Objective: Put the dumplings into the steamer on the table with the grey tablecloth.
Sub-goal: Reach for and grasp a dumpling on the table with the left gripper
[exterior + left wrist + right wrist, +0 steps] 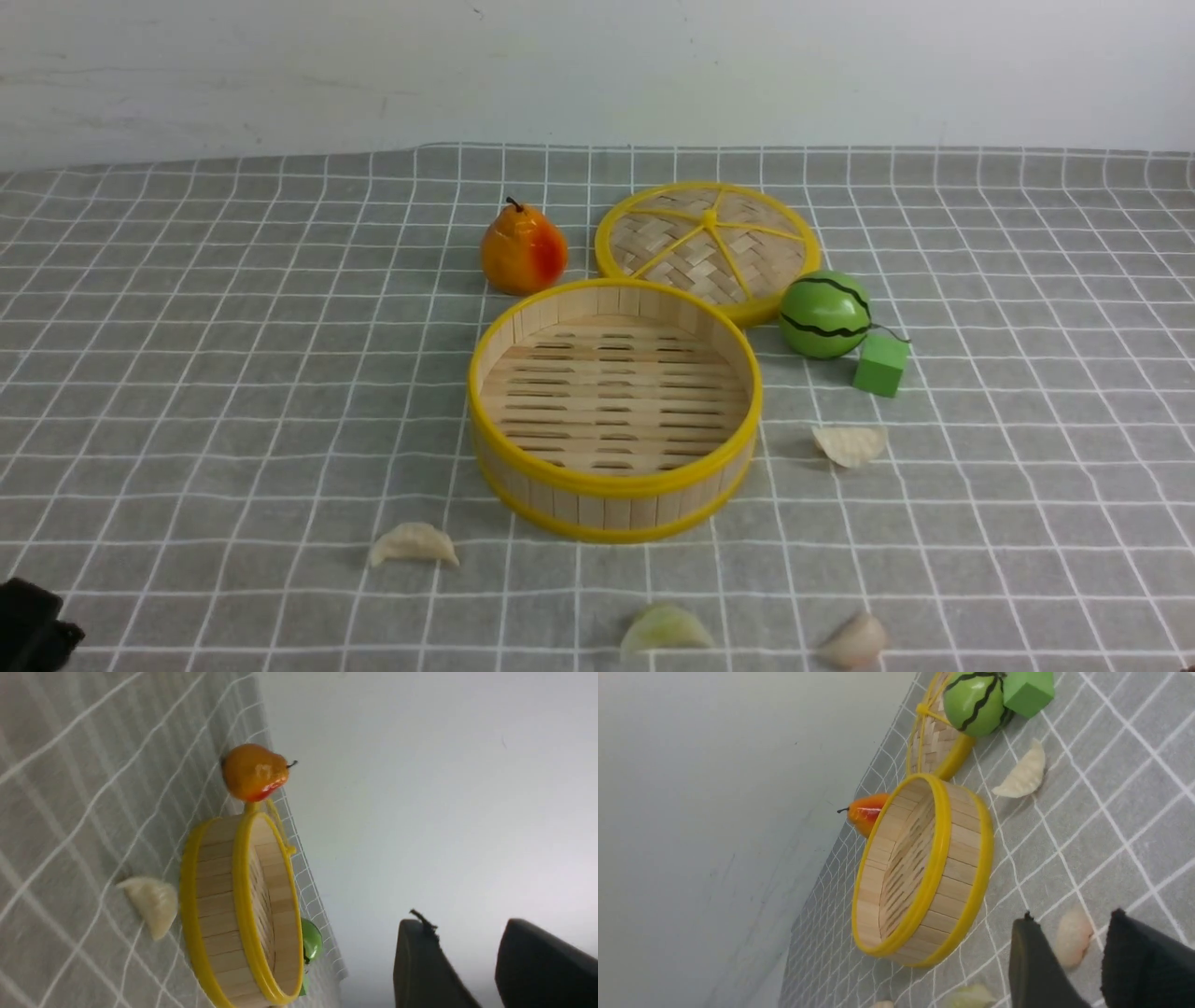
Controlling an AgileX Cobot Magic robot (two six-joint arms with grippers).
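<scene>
The steamer (611,485) stands empty in the middle of the grey tablecloth (187,373). Several dumplings lie on the cloth around it: one at its front left (414,544), one pale green in front (665,630), one at the front right (854,641), one to its right (850,444). My right gripper (1071,919) is open and empty, above the cloth; the front-right dumpling (1073,935) shows between its fingers. My left gripper (462,926) is open and empty, raised, with the steamer (215,905) and the front-left dumpling (152,903) off to one side.
Behind the steamer lie its woven lid (708,245) and an orange pear (523,248). A green toy watermelon (825,315) and a green cube (880,364) sit at its back right. A black part of my left arm (33,625) shows at the front left corner.
</scene>
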